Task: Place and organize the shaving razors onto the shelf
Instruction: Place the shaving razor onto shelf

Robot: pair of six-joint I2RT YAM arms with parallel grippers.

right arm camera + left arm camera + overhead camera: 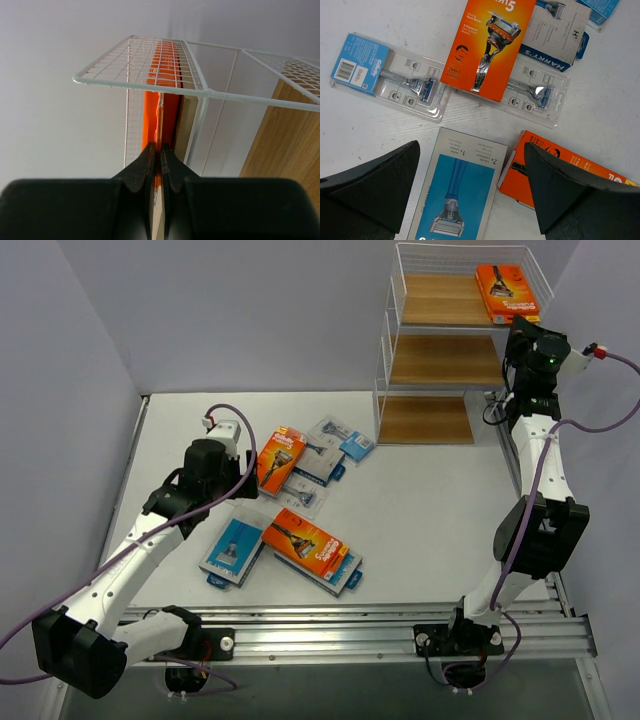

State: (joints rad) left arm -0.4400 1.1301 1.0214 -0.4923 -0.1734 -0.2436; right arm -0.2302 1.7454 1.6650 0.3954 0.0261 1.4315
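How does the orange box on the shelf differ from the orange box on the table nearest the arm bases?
Place: the shelf orange box lies on the top tier of the shelf; the near orange box lies on the table. Support: the shelf one rests alone; the near one partly covers a blue-grey box. Angle: the shelf one lines up with the wire side; the near one lies slanted. Both lie face up, showing a razor.

The top view looks down from high behind the near edge, wide enough for the whole table and shelf. Left wrist faces straight down, close over packs mid-table — right wrist looks along the shelf's top wire rim from very near; both patches fall inside the top view.
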